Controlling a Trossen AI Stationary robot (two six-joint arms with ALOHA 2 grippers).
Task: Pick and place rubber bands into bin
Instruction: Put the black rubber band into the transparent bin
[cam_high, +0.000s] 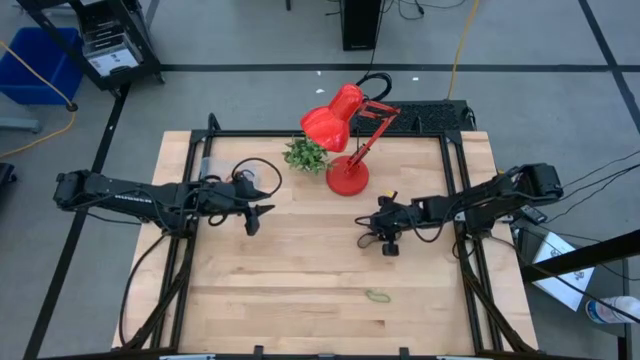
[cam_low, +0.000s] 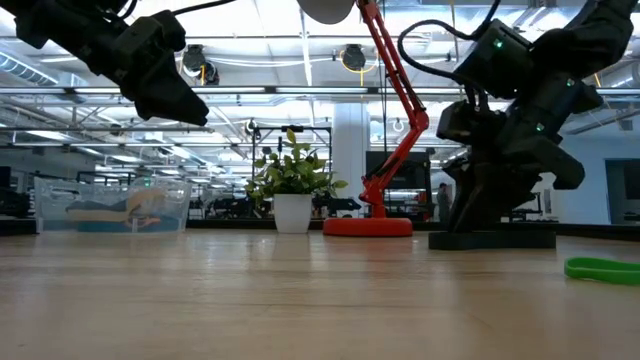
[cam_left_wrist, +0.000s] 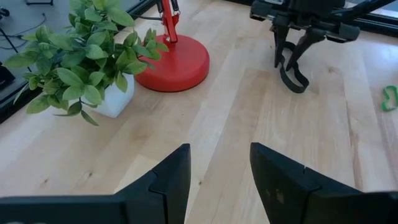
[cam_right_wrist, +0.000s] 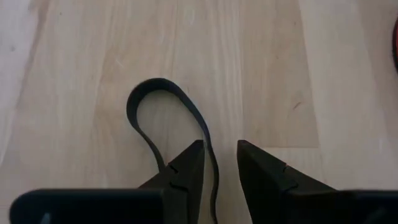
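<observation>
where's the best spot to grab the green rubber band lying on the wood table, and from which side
Probably straight from above. The thin green rubber band loop lies flat and alone on the wooden table near its front edge, so no side gives a raised edge. Pinch one long strand across its width, fingers straddling it and touching the wood. The right gripper, nearer it, is busy at a black rubber band loop.

open bare wood across the table (cam_high: 300, 290) from three to nine o'clock, blocked at twelve by right gripper and black rubber band loop.
</observation>
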